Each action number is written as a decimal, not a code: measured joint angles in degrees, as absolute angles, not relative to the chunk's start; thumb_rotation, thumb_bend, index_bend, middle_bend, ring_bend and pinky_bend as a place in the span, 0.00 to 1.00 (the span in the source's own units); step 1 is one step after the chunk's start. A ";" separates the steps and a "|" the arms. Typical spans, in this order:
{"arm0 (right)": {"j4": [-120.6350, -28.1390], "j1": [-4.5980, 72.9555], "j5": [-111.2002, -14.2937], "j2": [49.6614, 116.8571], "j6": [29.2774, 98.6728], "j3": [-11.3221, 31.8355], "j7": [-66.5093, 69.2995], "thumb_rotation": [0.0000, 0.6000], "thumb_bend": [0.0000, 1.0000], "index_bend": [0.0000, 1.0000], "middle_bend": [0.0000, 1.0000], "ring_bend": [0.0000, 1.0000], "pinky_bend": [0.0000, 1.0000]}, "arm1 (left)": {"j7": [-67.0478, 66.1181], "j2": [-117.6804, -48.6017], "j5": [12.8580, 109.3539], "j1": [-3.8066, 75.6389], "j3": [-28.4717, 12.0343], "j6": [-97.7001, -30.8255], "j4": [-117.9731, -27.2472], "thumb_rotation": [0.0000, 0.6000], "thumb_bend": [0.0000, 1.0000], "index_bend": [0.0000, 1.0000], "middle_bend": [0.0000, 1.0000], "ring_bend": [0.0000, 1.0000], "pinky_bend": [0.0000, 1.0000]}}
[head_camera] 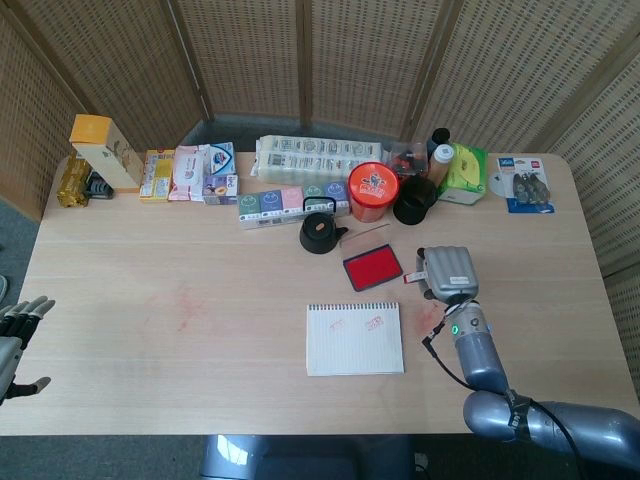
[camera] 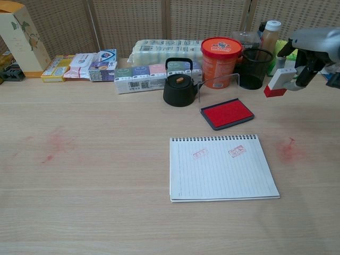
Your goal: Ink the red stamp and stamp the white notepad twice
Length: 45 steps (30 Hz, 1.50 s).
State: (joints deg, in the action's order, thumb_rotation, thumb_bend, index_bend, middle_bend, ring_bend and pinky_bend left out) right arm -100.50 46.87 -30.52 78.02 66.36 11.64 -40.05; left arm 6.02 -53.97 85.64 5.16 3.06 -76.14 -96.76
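Head view overhead; chest view low, frontal; both share notepad (head_camera: 354,339).

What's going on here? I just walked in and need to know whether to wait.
The robot's right hand holds a red stamp in the air, to the right of the open ink pad and clear of the table. The white notepad lies flat in front of the pad and already shows two red stamp marks near its top edge, so the stamping looks done. The left hand sits at the table's far left edge, holding nothing.
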 measured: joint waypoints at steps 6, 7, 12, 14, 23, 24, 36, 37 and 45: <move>-94.97 46.01 -29.43 79.46 63.12 11.79 -36.63 1.00 0.54 0.79 1.00 1.00 1.00 | 5.97 -53.91 85.45 5.08 3.02 -76.23 -96.80 1.00 0.00 0.00 0.00 0.00 0.01; -94.07 45.91 -29.30 79.79 62.58 11.70 -36.27 1.00 0.54 0.79 1.00 1.00 1.00 | 5.93 -53.94 85.35 5.10 3.01 -76.13 -96.76 1.00 0.00 0.00 0.00 0.00 0.01; -88.35 45.24 -29.20 82.25 59.08 10.77 -33.79 1.00 0.54 0.79 1.00 1.00 1.00 | 5.48 -54.25 84.59 5.40 2.90 -75.26 -96.58 1.00 0.00 0.00 0.00 0.00 0.01; -86.05 44.86 -29.53 83.34 57.58 10.39 -32.34 1.00 0.54 0.79 1.00 1.00 1.00 | 5.27 -54.37 84.33 5.50 2.85 -75.02 -96.54 1.00 0.00 0.00 0.00 0.00 0.01; -79.32 43.30 -32.52 86.80 52.89 9.56 -26.73 1.00 0.54 0.79 1.00 1.00 1.00 | 4.67 -54.67 83.79 5.69 2.80 -74.45 -96.48 1.00 0.00 0.00 0.00 0.00 0.01; -78.90 43.16 -32.83 86.99 52.60 9.52 -26.26 1.00 0.54 0.79 1.00 1.00 1.00 | 4.65 -54.69 83.78 5.69 2.81 -74.45 -96.49 1.00 0.00 0.00 0.00 0.00 0.01; -75.96 41.52 -37.46 87.58 49.02 9.22 -21.05 1.00 0.50 0.65 1.00 1.00 1.00 | 4.37 -54.81 83.72 5.74 2.88 -74.26 -96.52 1.00 0.00 0.00 0.00 0.00 0.01; -75.86 41.47 -37.65 87.58 48.93 9.19 -20.94 1.00 0.50 0.65 1.00 1.00 1.00 | 4.37 -54.81 83.72 5.73 2.88 -74.28 -96.54 1.00 0.00 0.00 0.00 0.00 0.01; -75.72 41.15 -38.54 87.45 48.73 8.84 -20.90 1.00 0.48 0.57 1.00 1.00 1.00 | 4.52 -54.71 83.85 5.63 2.88 -74.55 -96.56 1.00 0.00 0.00 0.00 0.00 0.01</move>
